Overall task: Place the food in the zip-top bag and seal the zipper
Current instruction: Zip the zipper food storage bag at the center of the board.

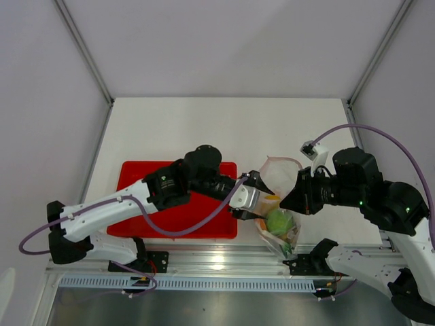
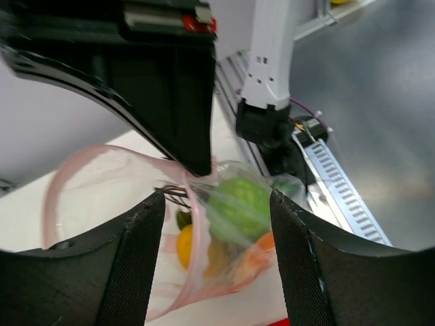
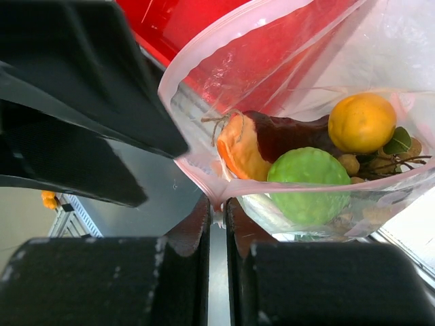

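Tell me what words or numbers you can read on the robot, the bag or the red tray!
No text can be read anywhere.
A pale mark on the left arm: too small to read.
A red-and-white patch on the right claw: blurred.
The zip-top bag and the red tray: no print shows.

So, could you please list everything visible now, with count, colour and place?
bag: one, clear with pink rim, right of tray, mouth open
green ball: one, green, in bag
yellow ball: one, yellow-orange, in bag
meat: one slab, brown-red, in bag
tan balls: small cluster, tan, in bag
tray: one, red, left of bag
table: one, white, under everything
left end effector: one, black, open around bag
right end effector: one, black, shut on bag rim
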